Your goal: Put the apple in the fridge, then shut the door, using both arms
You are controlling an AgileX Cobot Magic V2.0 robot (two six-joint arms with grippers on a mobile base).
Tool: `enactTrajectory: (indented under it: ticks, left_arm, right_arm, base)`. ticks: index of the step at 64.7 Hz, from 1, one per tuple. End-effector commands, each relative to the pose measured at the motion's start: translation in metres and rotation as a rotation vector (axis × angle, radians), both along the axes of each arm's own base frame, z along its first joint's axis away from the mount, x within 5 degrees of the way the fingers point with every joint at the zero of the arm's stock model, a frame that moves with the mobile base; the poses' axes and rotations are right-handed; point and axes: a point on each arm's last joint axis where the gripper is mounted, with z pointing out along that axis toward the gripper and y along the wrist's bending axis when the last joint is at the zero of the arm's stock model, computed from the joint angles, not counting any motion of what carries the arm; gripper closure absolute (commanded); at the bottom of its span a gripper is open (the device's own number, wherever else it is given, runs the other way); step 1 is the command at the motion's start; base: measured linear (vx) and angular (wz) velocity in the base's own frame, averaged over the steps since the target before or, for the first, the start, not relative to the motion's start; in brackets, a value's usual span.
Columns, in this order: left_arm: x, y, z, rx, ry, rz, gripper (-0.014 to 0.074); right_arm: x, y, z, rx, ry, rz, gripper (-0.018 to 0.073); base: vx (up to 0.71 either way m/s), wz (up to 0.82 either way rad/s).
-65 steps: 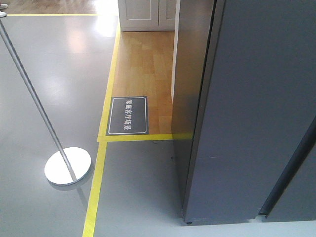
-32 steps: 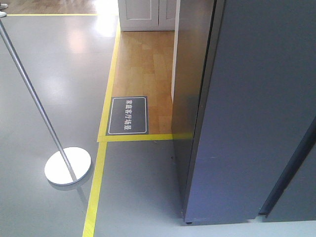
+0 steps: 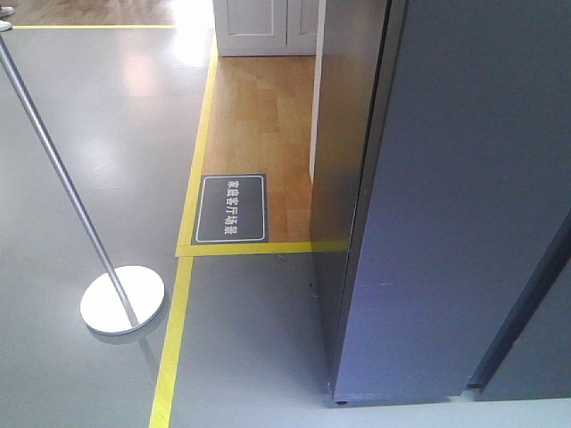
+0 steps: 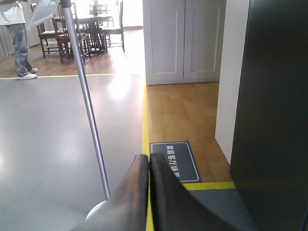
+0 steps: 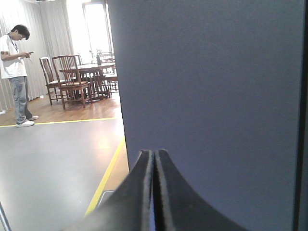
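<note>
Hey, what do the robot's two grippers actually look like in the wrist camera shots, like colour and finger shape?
Only the fingers show. The left gripper has two curved, tapering fingers: the left one looks brownish with a glossy sheen, the right one dark matte black. The right gripper has two dark grey-black fingers with the same curved taper, flaring wider toward the camera. No cables, markings or arm links are visible.

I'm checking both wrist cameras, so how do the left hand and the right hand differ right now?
The left hand faces open floor, with a floor sign and a metal pole ahead; the right hand faces the dark grey door up close. Both are shut and hold nothing.
</note>
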Motion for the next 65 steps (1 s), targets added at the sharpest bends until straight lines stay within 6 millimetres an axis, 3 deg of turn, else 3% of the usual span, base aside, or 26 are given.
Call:
enactTrajectory:
  ticks: [1,65]
  left_arm:
    - [-0.0013,-0.0007,0.0123,-0.002,-0.098,-0.008,0.0602]
    - [-0.0013,-0.0007,0.0123,-0.002,-0.098,-0.008,0.0602]
  right_arm:
    - [-0.0002,0.0014,0.0074,-0.007,-0.071,0.015,0.0562]
    - [-0.0002,0.0014,0.0074,-0.007,-0.071,0.015,0.0562]
  base:
    - [0.0,0.0]
    - [0.0,0.0]
